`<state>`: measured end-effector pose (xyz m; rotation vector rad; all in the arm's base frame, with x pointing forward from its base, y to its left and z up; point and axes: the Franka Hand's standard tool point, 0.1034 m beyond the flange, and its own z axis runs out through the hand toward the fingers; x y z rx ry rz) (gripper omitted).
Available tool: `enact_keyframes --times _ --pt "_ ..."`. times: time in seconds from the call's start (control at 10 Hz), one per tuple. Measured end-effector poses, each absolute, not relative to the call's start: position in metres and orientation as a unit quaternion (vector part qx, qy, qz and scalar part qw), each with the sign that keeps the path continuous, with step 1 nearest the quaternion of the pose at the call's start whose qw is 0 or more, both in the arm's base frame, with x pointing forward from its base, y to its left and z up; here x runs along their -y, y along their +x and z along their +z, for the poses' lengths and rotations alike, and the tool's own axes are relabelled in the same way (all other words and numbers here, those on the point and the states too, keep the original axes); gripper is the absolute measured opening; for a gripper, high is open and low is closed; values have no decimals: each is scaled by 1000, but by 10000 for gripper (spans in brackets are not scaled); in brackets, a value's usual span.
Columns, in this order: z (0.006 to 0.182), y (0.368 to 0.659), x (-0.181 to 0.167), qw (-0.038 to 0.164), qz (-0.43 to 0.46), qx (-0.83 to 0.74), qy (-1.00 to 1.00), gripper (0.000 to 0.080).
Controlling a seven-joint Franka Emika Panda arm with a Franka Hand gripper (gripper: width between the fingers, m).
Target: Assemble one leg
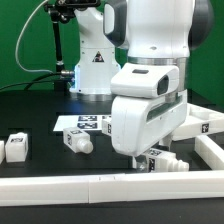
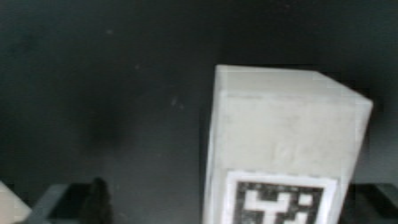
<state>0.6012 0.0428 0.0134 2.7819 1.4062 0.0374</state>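
Our hand low over the table, spread wide and gripping nothing, we see a white leg near one finger, not touching it.

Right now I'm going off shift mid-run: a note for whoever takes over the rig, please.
Gripper: low at the table, jaws apart astride the leg, not clamped on it.
Second leg and third leg: loose, toward the exterior view's left.
Tray-like part: at the exterior view's right.
Done: no leg seen fitted.
Left: grasp the leg and fit it.
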Motion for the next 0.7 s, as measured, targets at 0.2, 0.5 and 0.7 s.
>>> enact_keyframes --times 0.2,0.5,0.7 --pt "13 601 -43 12 12 -451 892 280" --pt "14 601 -43 12 12 -451 892 282" --pt "37 587 -29 19 8 -440 898 282"
